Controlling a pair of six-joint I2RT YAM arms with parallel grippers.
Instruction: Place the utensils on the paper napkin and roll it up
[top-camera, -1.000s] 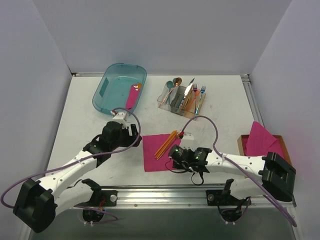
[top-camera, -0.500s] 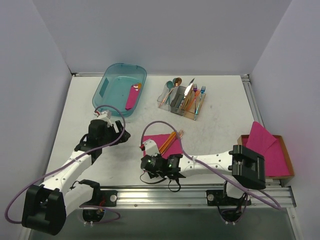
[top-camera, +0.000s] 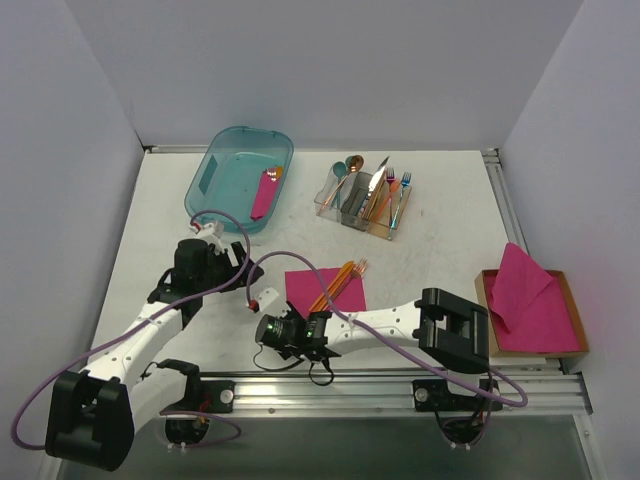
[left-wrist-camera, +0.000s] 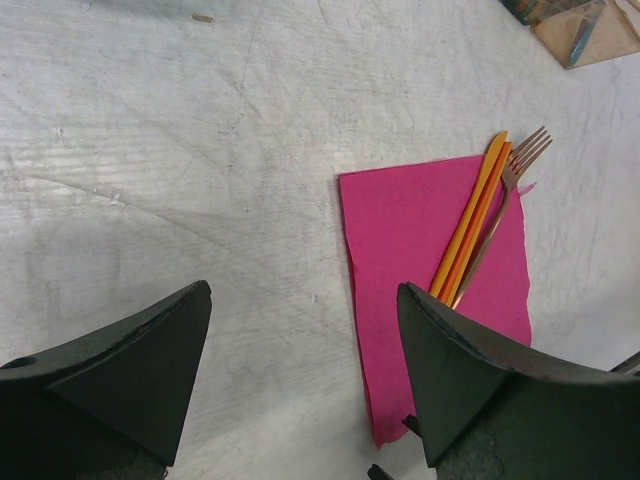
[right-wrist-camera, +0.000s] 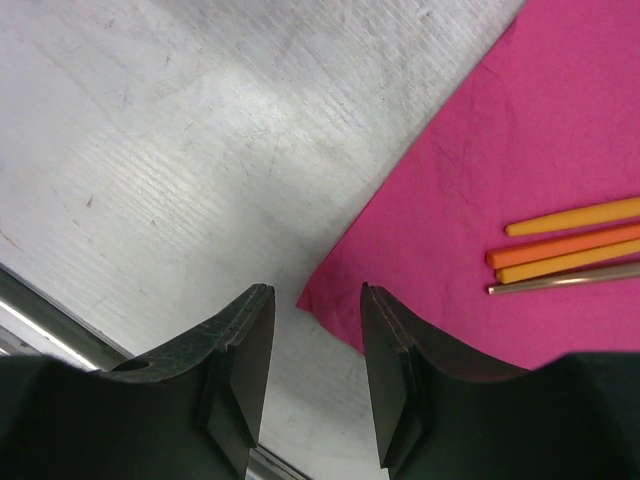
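Note:
The paper napkin (top-camera: 325, 290) lies flat in front of the arms. The copper-orange utensils (top-camera: 341, 279) lie in a bundle across its right half, the fork tines past its far edge. In the left wrist view the napkin (left-wrist-camera: 420, 270) and utensils (left-wrist-camera: 478, 222) sit to the right. My left gripper (top-camera: 238, 268) (left-wrist-camera: 305, 292) hangs open over bare table to the left of the napkin. My right gripper (top-camera: 283, 322) (right-wrist-camera: 316, 295) is low at the napkin's near left corner, open. The corner tip of the napkin (right-wrist-camera: 480, 190) lies between its fingertips, ungripped. The utensils (right-wrist-camera: 570, 245) show at right.
A teal bin (top-camera: 215, 190) at the back left holds a pink roll (top-camera: 264, 193). A clear organiser (top-camera: 365, 200) with more cutlery stands at the back centre. A wooden box (top-camera: 568, 300) with a stack of pink sheets sits right. A metal rail (top-camera: 330, 385) runs along the near edge.
My right arm has swung left along the napkin's near edge to its left corner, and its jaws have opened wider. My left arm has drawn back left, away from the napkin.

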